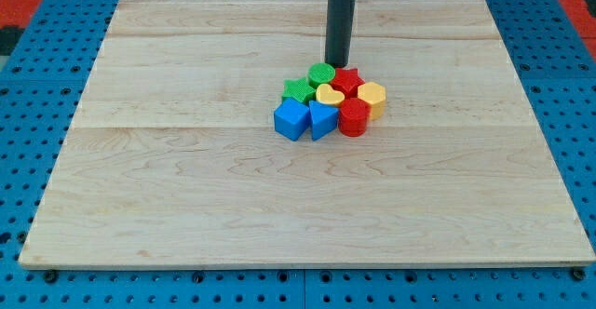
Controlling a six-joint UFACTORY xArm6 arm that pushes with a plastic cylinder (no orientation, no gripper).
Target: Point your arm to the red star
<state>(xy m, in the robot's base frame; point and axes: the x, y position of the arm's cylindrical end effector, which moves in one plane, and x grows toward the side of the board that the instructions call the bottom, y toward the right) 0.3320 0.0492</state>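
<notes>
While tip: my tip (337, 62) sits at the red star's (347, 78) top edge.
Neighbour: green cylinder (322, 73) adjacent; avoid nudging.
Pincer: none fitted, state undeterminable.
Advice: hold position.

Straight dark rod (339, 25), round in section, matte charcoal grey, even in width down to my tip (337, 63). Blunt, flat-cut lower end. Slightly wider light grey collar at the top, cropped by the view's upper edge.
</notes>
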